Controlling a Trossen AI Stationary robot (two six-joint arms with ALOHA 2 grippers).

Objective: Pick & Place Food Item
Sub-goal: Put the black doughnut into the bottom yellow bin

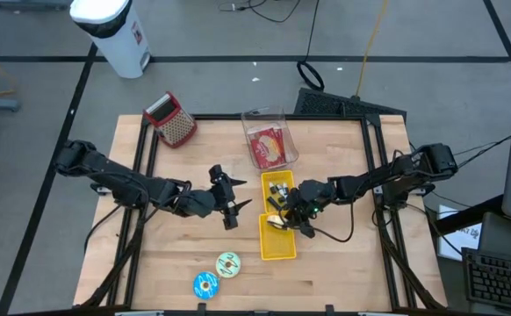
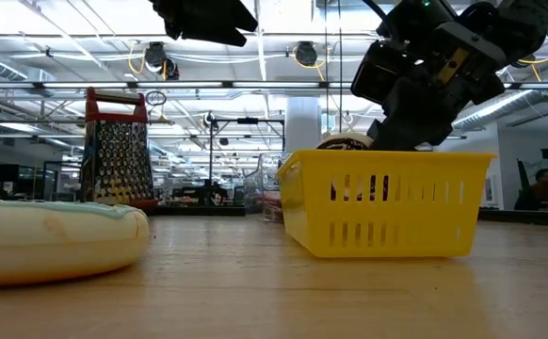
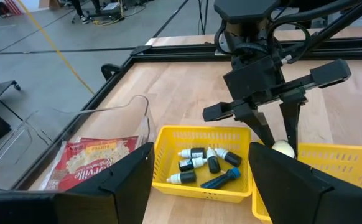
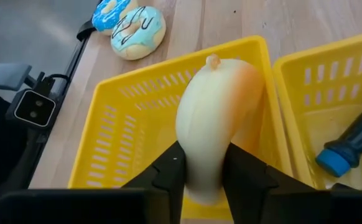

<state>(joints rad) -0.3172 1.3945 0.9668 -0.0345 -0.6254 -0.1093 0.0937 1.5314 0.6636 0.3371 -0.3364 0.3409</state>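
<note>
The tabletop [image 1: 194,254] spreads under both my arms, pale wood in a black frame. At about twelve o'clock on it stands a clear plastic bin [image 1: 267,138] with a red snack bag [image 1: 267,146] inside; at eleven o'clock lies a metal grater [image 1: 171,119] with a red rim.

Near the centre sit two yellow baskets end to end. The farther basket [image 1: 277,183] holds small white bottles [image 3: 196,163] with dark caps and a blue marker [image 3: 221,179]. The nearer basket [image 1: 279,247] is where my right end effector [image 1: 284,217] works, reaching in from three o'clock over its far end.

My right fingers [image 4: 170,172] flank a pale yellow food item [image 4: 215,121], shaped like a pear or squash with a small stem tip, one on each side and touching it. It lies lengthwise between them above the nearer basket's floor; whether its base rests on the mesh I cannot tell.

My left end effector [image 1: 229,200] hovers above bare wood at nine o'clock of the baskets, fingers spread wide and gripping nothing.

At six o'clock lie two doughnuts just beside each other: one with pale green icing [image 1: 228,263], one with blue [image 1: 205,284].
</note>
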